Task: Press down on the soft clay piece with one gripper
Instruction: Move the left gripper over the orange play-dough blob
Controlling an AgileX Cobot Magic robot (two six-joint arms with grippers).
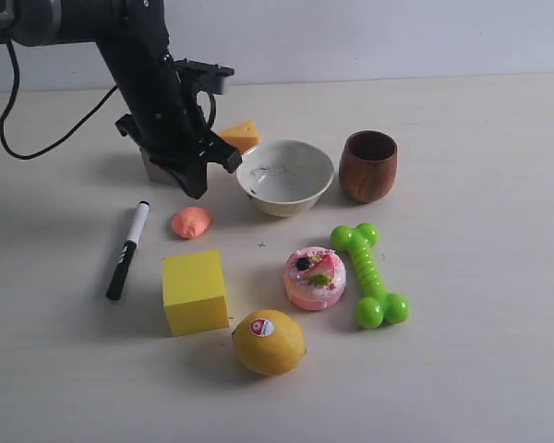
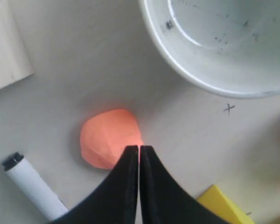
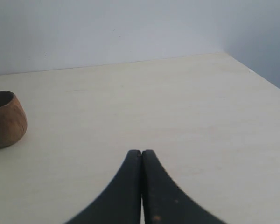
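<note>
The soft clay piece [image 1: 191,221] is a small salmon-orange lump lying on the table between the marker and the white bowl. My left gripper [image 1: 195,187] hangs just above and behind it, jaws shut with nothing between them. In the left wrist view the clay [image 2: 109,138] lies right at the closed tips of the left gripper [image 2: 139,148], partly hidden behind them. My right gripper [image 3: 141,152] is shut and empty over bare table, out of the exterior view.
Around the clay stand a black-and-white marker [image 1: 127,249], a yellow block [image 1: 195,291], a lemon [image 1: 269,341], a pink cake toy [image 1: 314,277], a green bone toy [image 1: 368,273], a white bowl [image 1: 285,175], a wooden cup [image 1: 368,165] and a cheese wedge [image 1: 242,136].
</note>
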